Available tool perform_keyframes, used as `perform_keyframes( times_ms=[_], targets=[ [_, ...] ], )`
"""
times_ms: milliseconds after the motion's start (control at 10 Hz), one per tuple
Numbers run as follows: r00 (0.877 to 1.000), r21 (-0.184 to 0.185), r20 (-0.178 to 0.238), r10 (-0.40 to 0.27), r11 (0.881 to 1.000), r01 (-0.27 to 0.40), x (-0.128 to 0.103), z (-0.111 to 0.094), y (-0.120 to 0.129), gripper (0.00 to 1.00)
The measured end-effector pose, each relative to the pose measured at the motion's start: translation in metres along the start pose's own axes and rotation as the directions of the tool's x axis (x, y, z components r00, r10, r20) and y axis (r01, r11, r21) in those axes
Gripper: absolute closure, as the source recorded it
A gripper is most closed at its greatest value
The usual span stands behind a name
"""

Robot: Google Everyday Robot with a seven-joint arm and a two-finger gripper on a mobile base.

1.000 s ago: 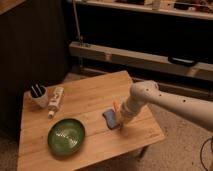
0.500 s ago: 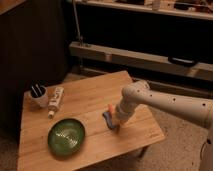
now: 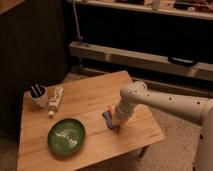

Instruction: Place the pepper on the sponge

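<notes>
The blue sponge (image 3: 107,116) lies on the wooden table (image 3: 85,97) right of the green bowl, partly covered by my arm. The orange-red pepper (image 3: 116,122) shows as a small orange patch right at the sponge, under my gripper (image 3: 117,123), which reaches down from the right onto the same spot. Whether the pepper rests on the sponge or only beside it is hidden by the wrist.
A green bowl (image 3: 66,136) sits at the table's front left. A white tube (image 3: 55,100) lies at the back left next to a white cup (image 3: 38,95) holding dark items. Shelving and a rail stand behind the table.
My arm has swung leftward over the sponge, and the gripper end now sits lower on it. The pepper's orange moved from standing above the sponge to down beside it.
</notes>
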Motion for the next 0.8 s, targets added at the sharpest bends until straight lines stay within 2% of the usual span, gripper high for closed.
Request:
perform_keyframes(
  times_ms=[400, 500, 800],
  targets=[
    [1.0, -0.001, -0.007, -0.023, 1.0, 0.023, 0.0025, 0.0036, -0.0055, 0.98],
    [0.999, 0.0, -0.009, -0.03, 1.0, 0.03, 0.0033, 0.0039, -0.0071, 0.9],
    [0.999, 0.001, -0.011, -0.037, 0.999, 0.037, 0.0046, 0.0048, -0.0096, 0.58]
  ],
)
